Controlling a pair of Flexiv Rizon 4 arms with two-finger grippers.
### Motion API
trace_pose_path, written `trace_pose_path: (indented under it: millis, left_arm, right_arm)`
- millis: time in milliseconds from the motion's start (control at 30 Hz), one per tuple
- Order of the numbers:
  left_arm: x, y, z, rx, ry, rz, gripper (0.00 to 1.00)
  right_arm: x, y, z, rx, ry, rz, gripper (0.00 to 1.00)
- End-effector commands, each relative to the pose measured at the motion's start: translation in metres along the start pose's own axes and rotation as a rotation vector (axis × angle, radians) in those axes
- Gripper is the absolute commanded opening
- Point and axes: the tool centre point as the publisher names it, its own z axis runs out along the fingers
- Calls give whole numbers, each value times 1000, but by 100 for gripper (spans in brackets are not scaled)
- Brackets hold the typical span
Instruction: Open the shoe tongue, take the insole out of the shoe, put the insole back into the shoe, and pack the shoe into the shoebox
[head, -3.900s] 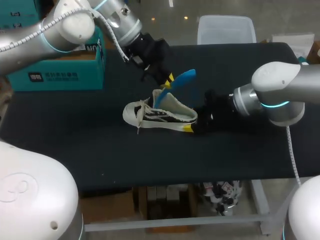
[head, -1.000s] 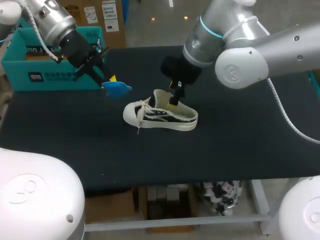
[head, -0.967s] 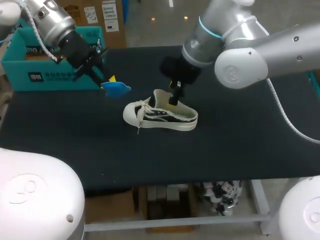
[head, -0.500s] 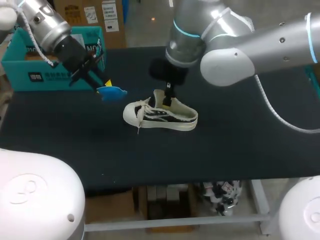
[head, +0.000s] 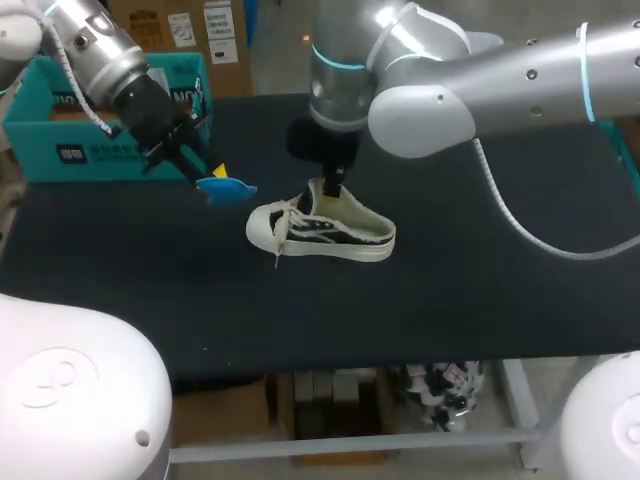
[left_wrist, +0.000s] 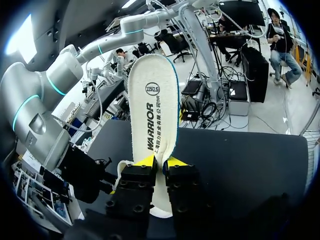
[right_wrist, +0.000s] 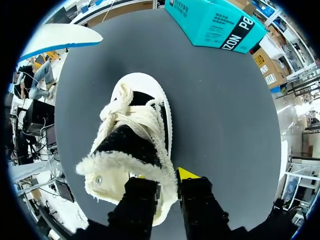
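On a flat black table (head: 450, 300), right in the middle, a white and black cloth shoe (head: 320, 228) with stringy white laces and a fluffy rim, sitting right way up. At the shoe's mouth, the right gripper (right_wrist: 165, 175), fingers pinching that fluffy rim from both sides. Out past the shoe's toe and up in the air, the left gripper (left_wrist: 160, 161), squeezed tight on one end of a long, thin insole (left_wrist: 152, 100), white on one face, blue on the other. Farther out past the toe, a blue-green cardboard shoebox (head: 105, 150).
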Motion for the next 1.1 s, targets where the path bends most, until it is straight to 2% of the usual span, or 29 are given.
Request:
trace_pose_path:
  millis: [33,300,500,800,1100]
  left_arm:
    - [-8,5,0,18,19,8,0]
    - [-20,5,5,37,61,59,0]
    - [-30,4,7,41,90,109,0]
    - [-47,7,11,73,139,171,0]
    - [-63,15,16,107,192,226,0]
  right_arm:
    - [2,0,-5,71,-2,24,0]
    - [1,-14,-10,72,-6,160,0]
    - [0,-29,-16,50,1,349,0]
    - [10,-62,-28,-42,21,719,0]
    - [33,-62,-42,-161,79,949,0]
